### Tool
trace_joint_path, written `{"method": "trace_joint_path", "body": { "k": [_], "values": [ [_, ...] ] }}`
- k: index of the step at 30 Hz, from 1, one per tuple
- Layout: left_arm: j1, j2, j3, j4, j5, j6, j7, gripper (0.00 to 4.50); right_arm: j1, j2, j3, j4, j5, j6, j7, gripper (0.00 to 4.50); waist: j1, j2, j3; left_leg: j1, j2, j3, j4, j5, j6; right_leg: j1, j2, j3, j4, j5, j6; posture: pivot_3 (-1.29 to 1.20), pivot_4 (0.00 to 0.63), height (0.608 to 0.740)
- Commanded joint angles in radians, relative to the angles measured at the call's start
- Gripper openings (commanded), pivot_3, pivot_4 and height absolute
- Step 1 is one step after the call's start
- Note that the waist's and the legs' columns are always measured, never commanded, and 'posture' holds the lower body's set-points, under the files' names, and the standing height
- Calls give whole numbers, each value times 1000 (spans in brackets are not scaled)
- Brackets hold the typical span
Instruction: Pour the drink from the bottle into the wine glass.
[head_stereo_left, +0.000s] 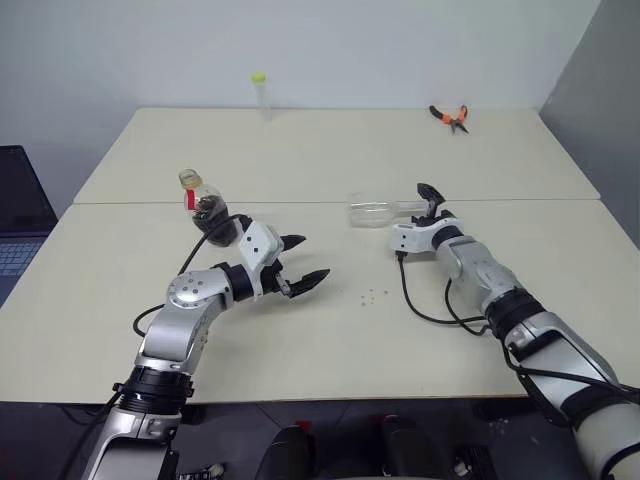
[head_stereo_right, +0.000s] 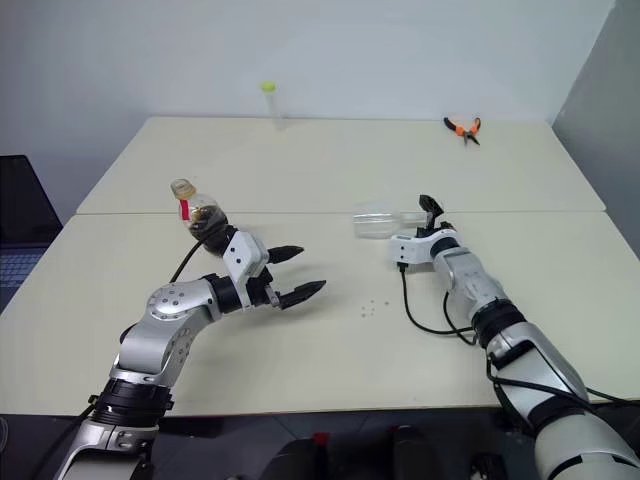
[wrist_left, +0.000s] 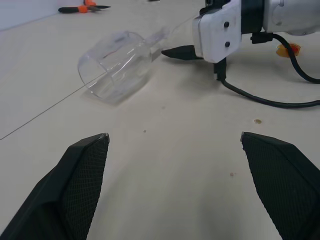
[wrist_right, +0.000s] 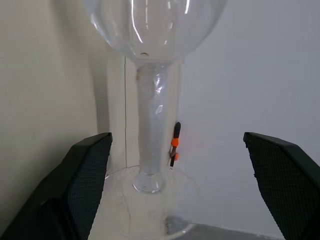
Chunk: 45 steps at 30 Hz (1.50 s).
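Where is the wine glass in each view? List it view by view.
Left eye: wine glass on its side at table centre, before the right gripper.
Right eye: same spot.
Left wrist: upper left.
Right wrist: stem centred.
Shared landmark: orange pliers.

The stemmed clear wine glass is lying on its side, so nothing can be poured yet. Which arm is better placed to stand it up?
Right. The open right gripper sits at the stem end of the tipped clear stemmed wine glass, fingers either side of the stem. The open left gripper is farther away, near the small clear plastic bottle.
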Motion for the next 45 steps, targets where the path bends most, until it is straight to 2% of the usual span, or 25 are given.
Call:
{"method": "trace_joint_path", "body": {
  "k": [1,3,6,17,22,24,27,31,34,36,39,45],
  "values": [
    [-26,-8,4,-6,3,-15,4,4466,-67,33,18,110,-13,-23,-64,4500,-5,0,0,0,0,0,0,0,0,0,0,0,0,0,0,0,150,740],
    [-30,-12,3,-3,6,-15,6,4466,-89,54,21,165,-10,-31,-81,4500,-9,0,0,0,0,0,0,0,0,0,0,0,0,0,0,0,150,740],
    [-35,-16,2,3,10,-16,7,4500,-126,86,19,244,-3,-33,-98,3883,-14,0,0,0,0,-1,0,0,0,0,0,0,1,0,0,0,150,740],
    [-50,-37,-3,21,20,-21,22,4500,-192,142,-6,322,41,-32,-149,59,-22,0,0,0,1,-3,-1,0,0,-3,1,1,3,0,0,0,150,740],
    [-41,-46,25,9,9,-9,57,4500,-173,112,-45,248,84,-52,-143,56,-25,0,0,-1,0,-3,-1,0,0,-3,0,1,3,0,0,0,150,740],
    [-32,-40,55,-1,-4,2,80,4500,-121,82,-91,127,139,-74,-96,56,-26,1,0,-1,0,-3,-1,0,0,-3,0,1,3,0,0,0,150,740],
    [5,-25,104,-14,-27,-21,83,4500,25,37,-162,-174,252,-127,41,56,-26,0,0,-2,0,-4,-1,-1,1,-4,0,1,2,0,0,0,150,740],
    [79,25,148,-51,-94,6,3,4500,262,85,-274,-538,566,-137,287,56,-29,1,0,-2,2,-4,-1,-2,2,-3,0,1,1,0,0,0,150,740],
    [120,65,164,-92,-157,75,-52,4500,368,147,-324,-684,769,-77,436,56,-30,1,1,-2,2,-5,-1,-2,3,-3,0,0,2,0,0,0,150,740],
    [142,91,172,-118,-190,110,-80,4500,408,206,-351,-721,906,-29,518,56,-26,1,1,-2,2,-6,0,-2,3,-3,0,-1,3,0,0,0,150,740],
    [168,130,186,-156,-237,157,-116,4500,417,288,-375,-693,1002,-16,566,56,-18,2,1,-1,1,-8,0,-2,3,-1,0,-2,2,0,0,0,150,740],
    [195,177,199,-179,-263,179,-157,4500,370,384,-386,-511,1032,-79,638,56,-10,2,1,-1,1,-8,0,-2,3,-1,0,-2,2,0,0,0,150,740]
  ]
}}
